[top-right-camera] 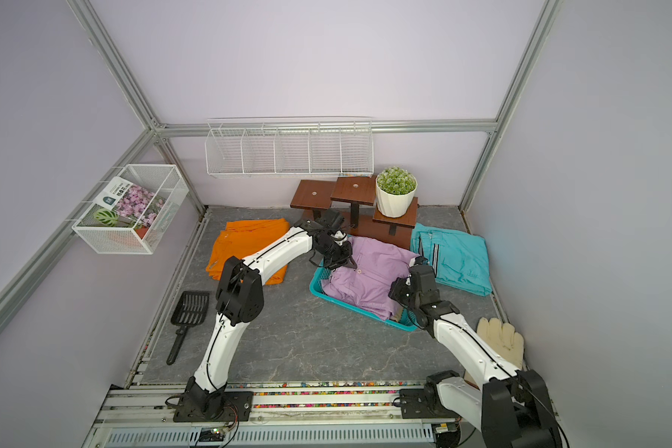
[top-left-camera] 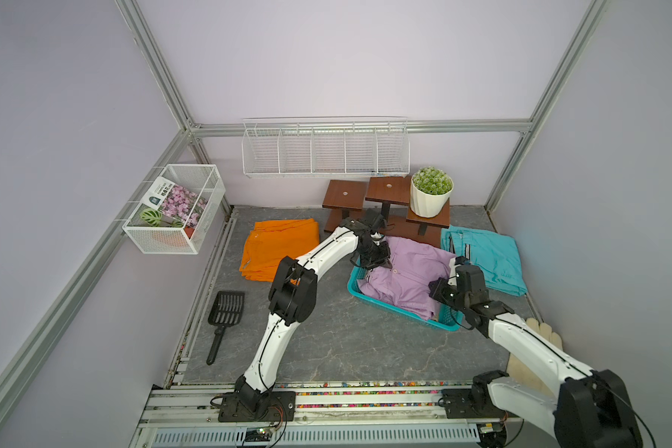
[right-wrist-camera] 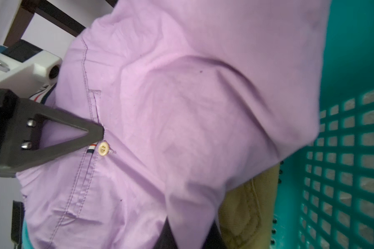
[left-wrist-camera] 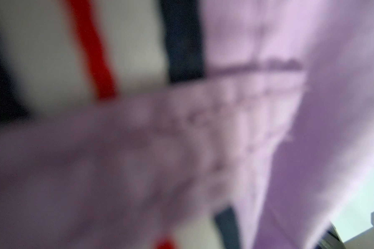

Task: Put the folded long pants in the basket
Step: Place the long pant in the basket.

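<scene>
In both top views the lilac pants [top-left-camera: 408,277] sag across the basket [top-left-camera: 396,308]. My left gripper [top-left-camera: 381,263] and right gripper [top-left-camera: 439,289] are pinched tight on opposite edges, I judge to lower them flat. The orange pants [top-left-camera: 276,248] and turquoise pants [top-left-camera: 489,263] wait outside. The left wrist view gives blurred lilac cloth and a striped band. The right wrist view shows the tan pants [right-wrist-camera: 246,204] lying beneath, and cloth hides my right fingertips.

Four folded bundles: orange pants [top-left-camera: 278,248], lilac pants [top-left-camera: 412,271], turquoise pants [top-left-camera: 493,263], tan pants [right-wrist-camera: 246,204]. One turquoise basket [top-left-camera: 394,307], one wire box basket [top-left-camera: 175,217], one long wire rack [top-left-camera: 325,151]. One black scoop [top-left-camera: 226,310], one potted plant [top-left-camera: 430,198], one wooden stand [top-left-camera: 387,189].
</scene>
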